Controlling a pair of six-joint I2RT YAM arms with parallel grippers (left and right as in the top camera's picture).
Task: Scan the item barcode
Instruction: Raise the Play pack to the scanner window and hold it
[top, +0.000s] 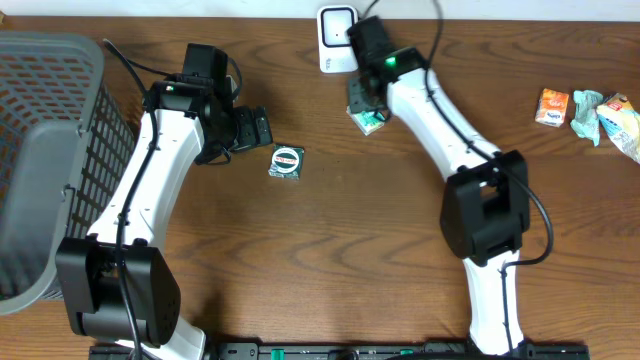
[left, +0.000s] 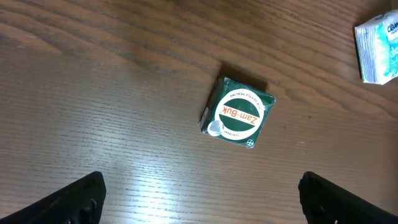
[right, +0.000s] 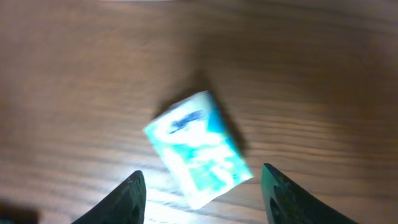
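A small white and teal box (top: 368, 121) lies on the wooden table just below a white scanner (top: 338, 38) at the back edge. My right gripper (top: 364, 98) hovers over that box. In the right wrist view the box (right: 199, 149) is blurred and sits between the open fingertips, with a gap on each side; my right gripper (right: 202, 196) holds nothing. A green Zam-Buk tin (top: 287, 161) lies left of centre. My left gripper (top: 250, 128) stands just left of it, wide open and empty (left: 201, 199), with the tin (left: 237, 113) ahead of the fingers.
A grey mesh basket (top: 40, 150) fills the left edge of the table. An orange packet (top: 552, 106) and a crumpled wrapper (top: 610, 118) lie at the far right. The white and teal box (left: 376, 50) also shows at the upper right of the left wrist view.
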